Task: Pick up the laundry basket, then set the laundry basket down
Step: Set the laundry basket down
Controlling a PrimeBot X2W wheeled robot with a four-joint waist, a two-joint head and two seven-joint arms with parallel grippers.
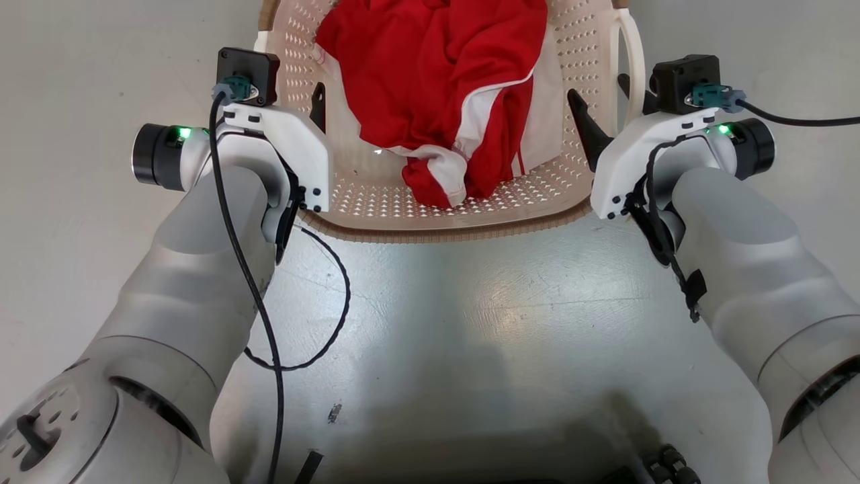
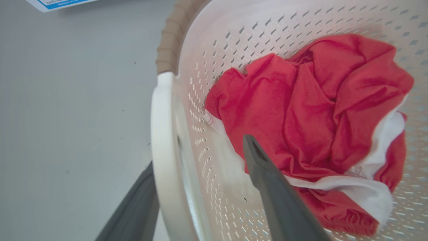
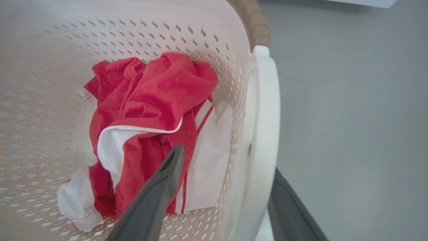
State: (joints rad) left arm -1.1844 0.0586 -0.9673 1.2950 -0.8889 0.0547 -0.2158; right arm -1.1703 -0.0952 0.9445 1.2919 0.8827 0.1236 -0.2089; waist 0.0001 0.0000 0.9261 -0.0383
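The laundry basket [image 1: 443, 232], cream-white and perforated with a brown rim, stands on the floor straight ahead of me. Inside it lies a crumpled red-and-white garment [image 1: 443, 81]. My left gripper [image 2: 200, 150] is open astride the basket's left side: one finger outside the white loop handle [image 2: 162, 134], the other inside over the cloth. My right gripper [image 3: 229, 159] is open astride the right handle [image 3: 264, 117] in the same way. In the head view the left gripper [image 1: 282, 91] and right gripper [image 1: 598, 91] flank the basket.
A smooth grey floor [image 1: 470, 323] lies all around. A black cable [image 1: 322, 323] loops from my left wrist over the floor in front of the basket. A sheet with blue print [image 2: 57, 3] lies beyond the basket's left side.
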